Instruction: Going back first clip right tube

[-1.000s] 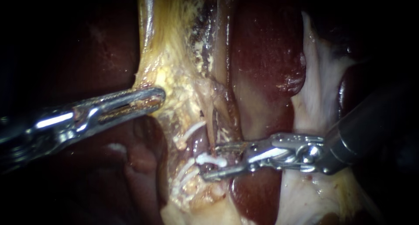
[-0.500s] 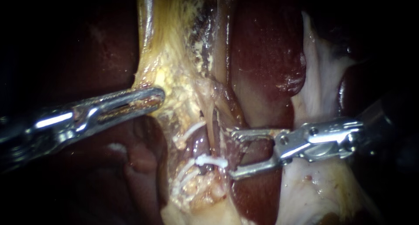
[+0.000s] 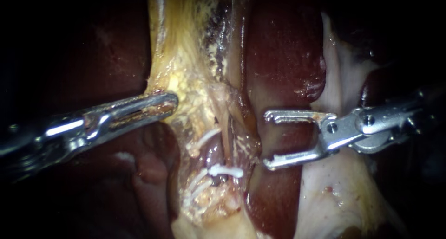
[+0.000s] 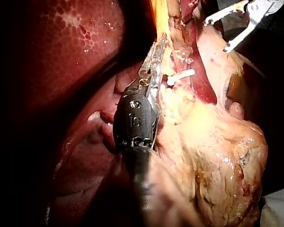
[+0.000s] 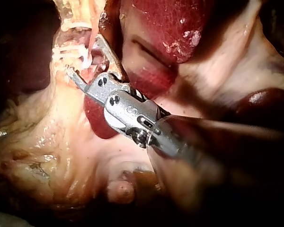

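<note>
A white clip (image 3: 226, 171) sits across a tube (image 3: 214, 155) low in the yellow dissected tissue. My right instrument (image 3: 268, 139) stands to the right of it over the liver (image 3: 283, 58), jaws wide open and empty, apart from the clip. My left instrument (image 3: 160, 104) has its jaws shut on the yellow fatty tissue (image 3: 186, 88) and holds it stretched to the left. In the left wrist view the left instrument (image 4: 156, 54) grips that tissue beside a white clip (image 4: 182, 75). In the right wrist view the open right instrument (image 5: 85, 56) lies just short of the clips (image 5: 71, 49).
Two more white clips (image 3: 204, 139) (image 3: 195, 185) lie in the same tissue, left of the tube. Pale membrane (image 3: 341, 81) runs behind the right instrument's shaft. My right instrument (image 4: 225, 30) shows open beyond the left instrument's tip in the left wrist view.
My right instrument has drawn back to the right, off the clip, and its jaws have spread wider. The clip stays on the tube. The left instrument has held still.
</note>
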Robot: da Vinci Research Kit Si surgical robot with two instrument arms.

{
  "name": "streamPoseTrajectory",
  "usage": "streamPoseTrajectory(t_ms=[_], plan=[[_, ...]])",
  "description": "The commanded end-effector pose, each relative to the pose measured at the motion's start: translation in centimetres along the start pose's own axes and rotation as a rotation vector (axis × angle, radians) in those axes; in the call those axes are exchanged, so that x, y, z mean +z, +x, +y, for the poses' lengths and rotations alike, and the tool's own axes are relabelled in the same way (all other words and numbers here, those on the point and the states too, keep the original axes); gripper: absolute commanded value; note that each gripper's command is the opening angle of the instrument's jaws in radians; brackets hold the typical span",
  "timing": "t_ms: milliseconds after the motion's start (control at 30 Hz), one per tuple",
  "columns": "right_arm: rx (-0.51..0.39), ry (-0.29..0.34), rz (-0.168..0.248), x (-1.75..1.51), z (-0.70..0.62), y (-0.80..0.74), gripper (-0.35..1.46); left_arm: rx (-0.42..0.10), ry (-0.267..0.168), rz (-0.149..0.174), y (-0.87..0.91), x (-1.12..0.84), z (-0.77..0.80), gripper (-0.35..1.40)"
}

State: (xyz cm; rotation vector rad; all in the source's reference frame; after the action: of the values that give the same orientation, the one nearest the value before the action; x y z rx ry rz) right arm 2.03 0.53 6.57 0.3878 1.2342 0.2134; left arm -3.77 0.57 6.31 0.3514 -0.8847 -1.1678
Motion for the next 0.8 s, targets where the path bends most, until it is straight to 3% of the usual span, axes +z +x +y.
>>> streamPoseTrajectory(t_ms=[33,167,367,800], plan=[[-0.004,-0.002,0.004,0.01,0.00,-0.01,0.60,0.002,0.002,0.009,0.03,0.04,0.01,-0.35],[-0.003,-0.003,0.004,0.01,0.02,-0.02,0.60,-0.002,0.001,0.033,0.16,0.25,0.07,-0.35],[-0.008,-0.006,0.013,-0.03,0.07,0.04,0.60,0.001,0.011,0.051,0.24,0.44,0.01,-0.35],[-0.006,-0.004,0.016,-0.11,0.09,0.04,0.60,0.003,0.017,0.056,0.25,0.48,-0.02,-0.35]])
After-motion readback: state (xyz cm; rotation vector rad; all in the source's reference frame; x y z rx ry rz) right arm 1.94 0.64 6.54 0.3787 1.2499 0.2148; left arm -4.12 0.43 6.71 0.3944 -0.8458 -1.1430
